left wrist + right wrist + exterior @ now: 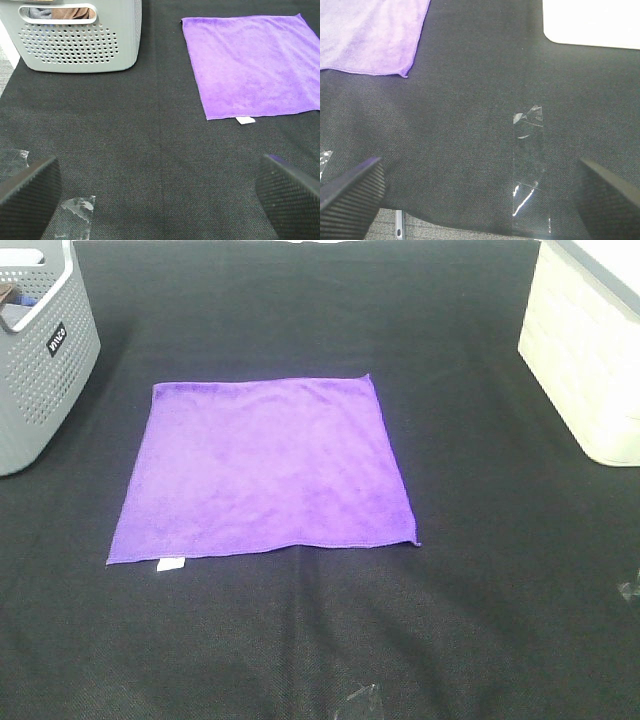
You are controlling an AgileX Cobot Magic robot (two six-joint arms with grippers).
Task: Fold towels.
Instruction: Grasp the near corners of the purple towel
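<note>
We count one purple towel (262, 468), one white tag (170, 564) on it, one grey basket (40, 390) far left, one cream bin (580, 370) far right, two clear tape strips (360, 702) near.

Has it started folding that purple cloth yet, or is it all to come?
Nothing looks done yet: the square, fuzzy bright purple towel lies fully spread and flat on the black fabric table cover, no edge turned over. Nothing is in hand either: the left gripper and right gripper are both open, empty and short of the towel. Every fold is left to do.
</note>
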